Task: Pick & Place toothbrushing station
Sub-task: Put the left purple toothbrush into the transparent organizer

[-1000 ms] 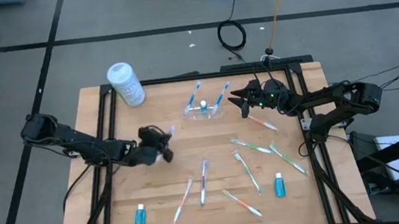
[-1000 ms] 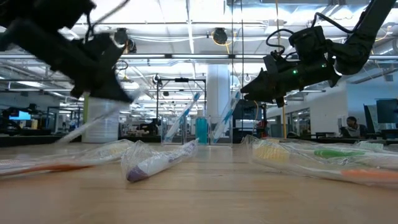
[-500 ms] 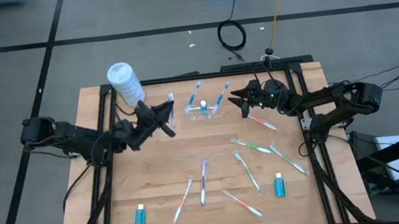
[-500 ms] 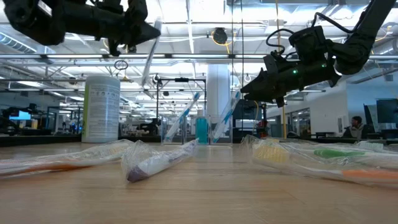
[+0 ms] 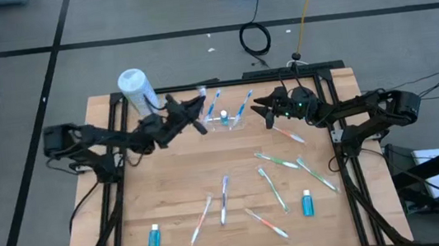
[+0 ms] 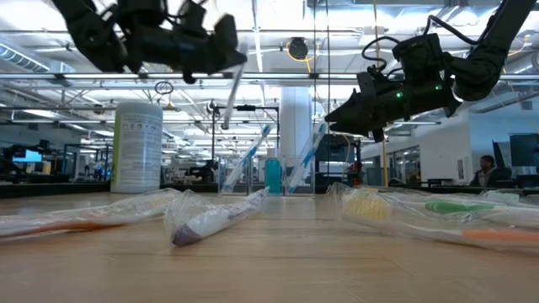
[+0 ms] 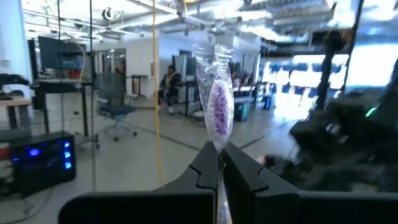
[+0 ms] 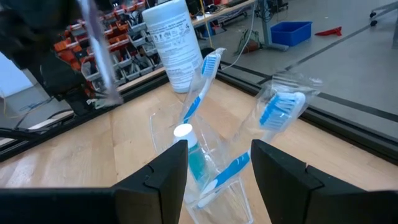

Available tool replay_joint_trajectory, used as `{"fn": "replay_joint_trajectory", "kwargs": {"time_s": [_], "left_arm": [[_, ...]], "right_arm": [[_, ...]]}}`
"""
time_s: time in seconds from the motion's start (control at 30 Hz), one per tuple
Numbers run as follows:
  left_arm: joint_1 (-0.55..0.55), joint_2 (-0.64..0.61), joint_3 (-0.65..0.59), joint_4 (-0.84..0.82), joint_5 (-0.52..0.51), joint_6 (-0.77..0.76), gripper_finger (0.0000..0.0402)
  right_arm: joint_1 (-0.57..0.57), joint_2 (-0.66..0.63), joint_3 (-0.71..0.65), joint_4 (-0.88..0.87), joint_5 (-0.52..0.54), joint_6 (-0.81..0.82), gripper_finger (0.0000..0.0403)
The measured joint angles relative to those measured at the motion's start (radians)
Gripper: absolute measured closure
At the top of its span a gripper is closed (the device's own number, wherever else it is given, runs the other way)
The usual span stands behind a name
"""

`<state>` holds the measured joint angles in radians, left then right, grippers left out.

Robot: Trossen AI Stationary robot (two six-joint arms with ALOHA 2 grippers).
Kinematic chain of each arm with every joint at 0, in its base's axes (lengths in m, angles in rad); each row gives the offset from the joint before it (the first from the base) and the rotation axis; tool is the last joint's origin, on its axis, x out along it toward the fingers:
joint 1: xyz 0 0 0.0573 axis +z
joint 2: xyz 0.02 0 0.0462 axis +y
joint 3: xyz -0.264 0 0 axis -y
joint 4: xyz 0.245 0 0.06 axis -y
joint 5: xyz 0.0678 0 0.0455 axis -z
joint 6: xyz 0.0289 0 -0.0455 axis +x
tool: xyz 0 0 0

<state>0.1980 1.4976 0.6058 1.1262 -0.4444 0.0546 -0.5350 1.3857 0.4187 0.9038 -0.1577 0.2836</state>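
- The toothbrushing station [image 5: 224, 121], a clear holder, is sitting near the table's [image 5: 171, 203] far edge, between the two grippers.
- It is holding two blue wrapped toothbrushes [image 8: 200, 87] leaning the same way and a small blue tube [image 8: 188, 152] standing between them.
- The left gripper [image 5: 195, 116] is hovering just beside the station, pinching a purple-bristled wrapped toothbrush [image 7: 217, 107] between closed fingers.
- The right gripper [image 5: 264, 109] is waiting on the station's other side, fingers spread and empty.
- A white canister [image 5: 138, 92] is standing at the far left corner.
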Motion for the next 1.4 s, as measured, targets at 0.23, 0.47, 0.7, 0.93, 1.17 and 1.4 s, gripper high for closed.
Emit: {"fn": "replay_joint_trajectory", "kwargs": {"time_s": [0.23, 0.47, 0.7, 0.93, 1.17, 1.4], "left_arm": [[0.054, 0.167, 0.067, 0.116, -0.001, 0.061, 0.0380], [0.077, 0.277, 0.073, 0.102, -0.001, 0.001, 0.0393], [0.070, 0.329, 0.073, 0.022, -0.067, 0.013, 0.0373], [0.045, 0.329, 0.073, -0.098, -0.114, 0.015, 0.0390], [0.026, 0.329, 0.073, -0.116, -0.262, -0.004, 0.0371], [0.024, 0.293, 0.073, -0.150, -0.341, -0.005, 0.0319]], "right_arm": [[0.000, 0.000, 0.000, -0.005, 0.000, 0.000, 0.0234], [0.000, 0.000, 0.000, -0.044, -0.003, 0.012, 0.0234], [0.000, 0.000, 0.000, -0.042, -0.056, 0.070, 0.0234], [0.000, 0.000, 0.000, -0.042, -0.056, 0.071, 0.0234], [0.000, 0.000, 0.000, -0.042, -0.056, 0.071, 0.0234], [0.000, 0.000, 0.000, -0.041, -0.056, 0.071, 0.0234]]}}
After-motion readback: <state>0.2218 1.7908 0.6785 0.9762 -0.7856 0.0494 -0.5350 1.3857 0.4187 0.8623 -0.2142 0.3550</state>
